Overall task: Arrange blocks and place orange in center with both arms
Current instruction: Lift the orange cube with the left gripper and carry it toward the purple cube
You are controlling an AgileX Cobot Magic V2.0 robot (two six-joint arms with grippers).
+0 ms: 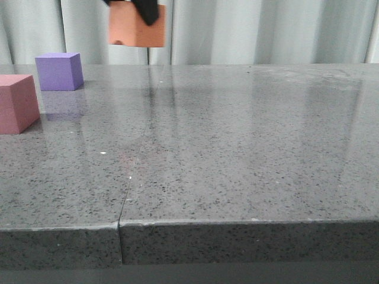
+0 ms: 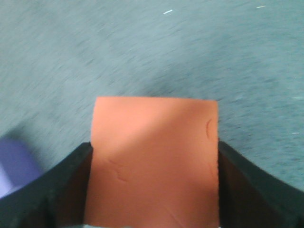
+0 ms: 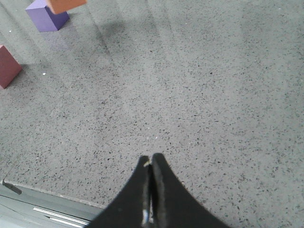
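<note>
My left gripper point(image 1: 145, 9) is shut on the orange cube point(image 1: 137, 28) and holds it high above the back of the table. In the left wrist view the orange cube point(image 2: 154, 161) fills the space between the black fingers point(image 2: 61, 185). The purple cube point(image 1: 58, 71) stands at the back left, and the pink cube point(image 1: 16, 102) stands in front of it at the left edge. My right gripper point(image 3: 150, 159) is shut and empty over the table's near edge. The right wrist view shows the purple cube point(image 3: 47, 16), the pink cube point(image 3: 7, 66) and the orange cube point(image 3: 66, 4).
The grey speckled table point(image 1: 237, 148) has a seam running from its front edge toward the back. A pale curtain point(image 1: 266, 29) hangs behind the table. The table's front edge point(image 3: 42, 194) shows below my right gripper.
</note>
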